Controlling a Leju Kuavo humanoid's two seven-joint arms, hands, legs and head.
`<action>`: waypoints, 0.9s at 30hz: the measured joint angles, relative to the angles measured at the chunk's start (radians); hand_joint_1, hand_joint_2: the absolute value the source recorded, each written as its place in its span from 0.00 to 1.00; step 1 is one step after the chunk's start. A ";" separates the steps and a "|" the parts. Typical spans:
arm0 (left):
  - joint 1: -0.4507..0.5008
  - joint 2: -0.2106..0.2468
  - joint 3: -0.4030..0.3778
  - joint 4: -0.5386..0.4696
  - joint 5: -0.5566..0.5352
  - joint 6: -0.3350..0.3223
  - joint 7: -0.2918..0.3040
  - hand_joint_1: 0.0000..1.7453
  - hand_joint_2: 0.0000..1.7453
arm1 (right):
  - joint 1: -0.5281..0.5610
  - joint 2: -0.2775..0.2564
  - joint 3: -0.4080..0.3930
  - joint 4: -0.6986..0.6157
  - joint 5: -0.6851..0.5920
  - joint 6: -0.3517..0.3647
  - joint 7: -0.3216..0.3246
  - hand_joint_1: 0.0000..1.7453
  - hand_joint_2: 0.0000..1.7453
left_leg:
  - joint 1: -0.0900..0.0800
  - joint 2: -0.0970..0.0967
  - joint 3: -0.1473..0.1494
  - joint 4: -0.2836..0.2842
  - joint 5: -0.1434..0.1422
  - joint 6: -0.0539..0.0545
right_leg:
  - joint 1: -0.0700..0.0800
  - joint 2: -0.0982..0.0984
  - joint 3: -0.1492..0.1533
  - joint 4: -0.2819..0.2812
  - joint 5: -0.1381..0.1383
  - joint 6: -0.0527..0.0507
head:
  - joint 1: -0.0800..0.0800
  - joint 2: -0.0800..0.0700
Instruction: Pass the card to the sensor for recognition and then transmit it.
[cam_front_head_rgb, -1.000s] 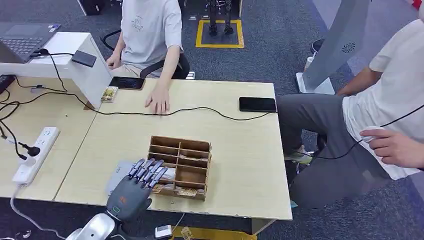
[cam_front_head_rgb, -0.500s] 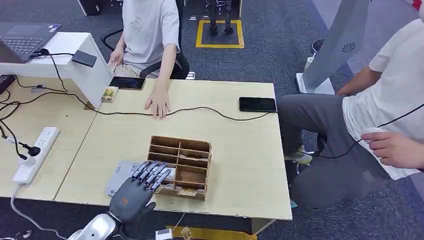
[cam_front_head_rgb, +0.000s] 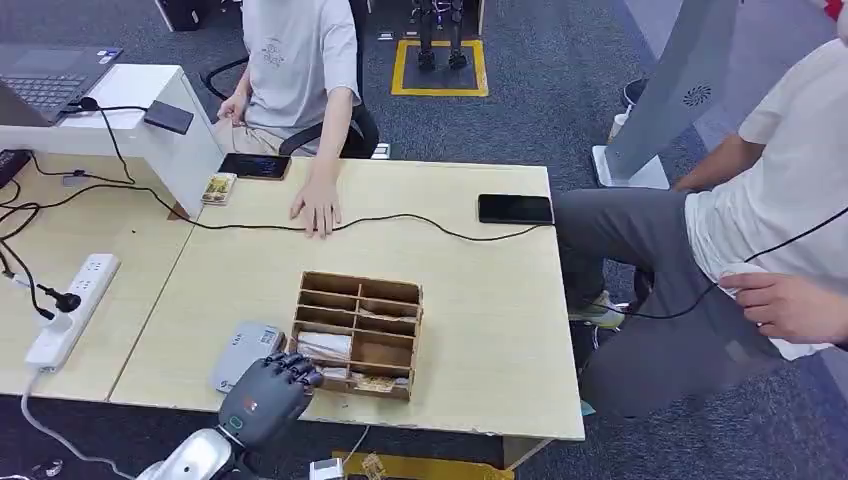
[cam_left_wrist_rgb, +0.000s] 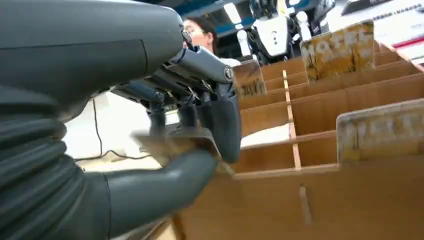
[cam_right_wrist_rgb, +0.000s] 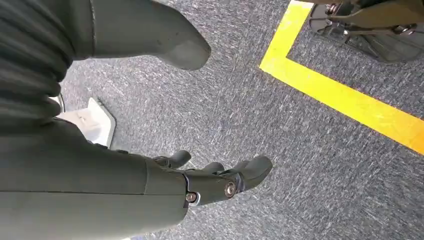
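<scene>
A wooden divided box (cam_front_head_rgb: 385, 352) stands near the table's front edge with cards (cam_front_head_rgb: 322, 346) in its compartments. A flat grey sensor (cam_front_head_rgb: 243, 352) lies just to its left. My left hand (cam_front_head_rgb: 266, 397) is at the box's front-left corner with its fingers curled in. In the left wrist view the thumb and fingers (cam_left_wrist_rgb: 220, 125) pinch a worn brownish card (cam_left_wrist_rgb: 175, 141) just outside the box wall (cam_left_wrist_rgb: 310, 200), and more cards (cam_left_wrist_rgb: 339, 50) stand upright in the compartments. My right hand (cam_right_wrist_rgb: 210, 180) hangs over grey carpet with its fingers apart, holding nothing.
A person's hand (cam_front_head_rgb: 318, 208) rests on the far side of the table beside a black cable (cam_front_head_rgb: 420, 222). A phone (cam_front_head_rgb: 515, 208) lies at the far right and a power strip (cam_front_head_rgb: 72, 308) on the left table. A second person (cam_front_head_rgb: 770, 200) sits to the right.
My left hand's fingers, stretched out over the box's front-left compartment before, have curled in, and the hand has come down a little.
</scene>
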 joint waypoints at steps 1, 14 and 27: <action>-0.001 0.000 0.000 0.000 0.000 0.002 0.002 1.00 1.00 | 0.000 0.001 0.000 -0.001 0.000 0.000 0.001 0.00 1.00 | 0.000 0.000 0.000 0.000 0.000 0.000 | 0.000 0.000 0.000 0.000 0.000 0.000 | 0.000 0.000; 0.002 0.000 0.002 0.004 0.003 -0.002 0.010 1.00 1.00 | 0.001 0.008 0.001 -0.003 0.000 0.000 -0.006 0.00 1.00 | 0.000 0.000 0.000 0.000 0.000 0.000 | 0.000 0.000 0.000 0.000 0.000 0.000 | 0.000 0.000; -0.008 -0.017 0.060 -0.056 0.196 -0.048 -0.115 1.00 1.00 | 0.001 0.009 0.012 -0.004 0.000 0.003 0.005 0.00 1.00 | 0.000 0.000 0.000 0.000 0.000 0.000 | 0.000 0.000 0.000 0.000 0.000 0.000 | 0.000 0.000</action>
